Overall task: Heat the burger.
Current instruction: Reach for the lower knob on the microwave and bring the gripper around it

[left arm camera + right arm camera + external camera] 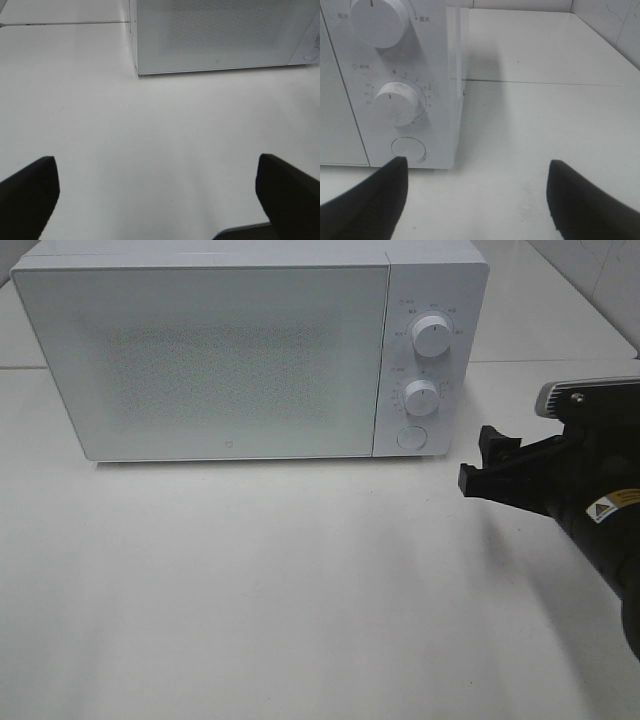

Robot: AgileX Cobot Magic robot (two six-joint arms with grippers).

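**Fig.** Overhead view plus two wrist views.

**R gripper**: fingers apart, nothing btw. them. It hangs over the desk.

**Microwave** stands just ahead of the R gripper, offset toward the L arm's side. The control panel is its nearest part.
- Panel, top to bottom: upper knob, lower knob, round button.
- The button is the control closest to the R gripper's fingertips, near but not touching.
- In the R wrist view the button sits just beyond one finger. The other finger points past the microwave's side at open desk.
- Door is shut. Its dotted window reads opaque, so the interior can't be seen.

**L gripper**: fingers wide apart, nothing btw. them, over the desk. It shows in its wrist view only, not overhead. The microwave's front lower edge and hinge-side corner lie well ahead of it, with white desk btw.

**Burger:** not in view in any frame. Position can't be told.
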